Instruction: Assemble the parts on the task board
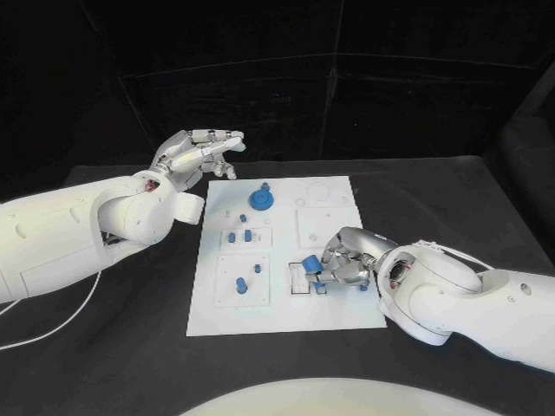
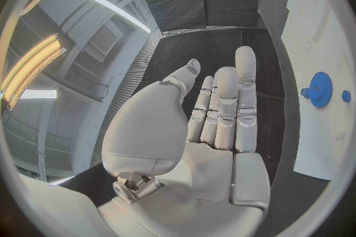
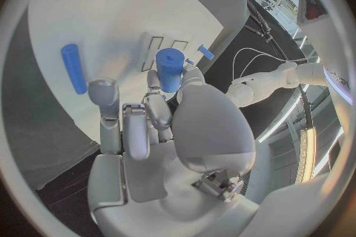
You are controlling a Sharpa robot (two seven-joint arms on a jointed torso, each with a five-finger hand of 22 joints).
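The blue peg (image 3: 169,69) the right hand (image 1: 342,260) was holding looked like the piece then in play: a short round cylinder pinched between thumb and fingers, held over the near right part of the white board (image 1: 334,314). In the head view a bit of blue (image 1: 311,264) showed at the fingertips, close to a small dark-outlined slot on the board. Whether the peg was already touching the board I could not tell.

On the board itself, a blue gear (image 1: 263,199) stood at the far middle, seemingly seated on its post. Two small blue pieces (image 1: 240,236) sat left of centre, and another pair (image 1: 248,282) lay nearer, in a square recess. From the right wrist a long blue rod (image 3: 73,68) stood upright on the board. Several outlines on the right half of the board, a circle and a square among them, had nothing in them.

So I judged the job partly done: the gear was on, a few pieces perhaps placed, one peg in hand, and more slots left to fill.

The left hand (image 1: 201,154) hung above the desk (image 1: 478,199) off the board's far left corner, fingers loosely spread and holding nothing.
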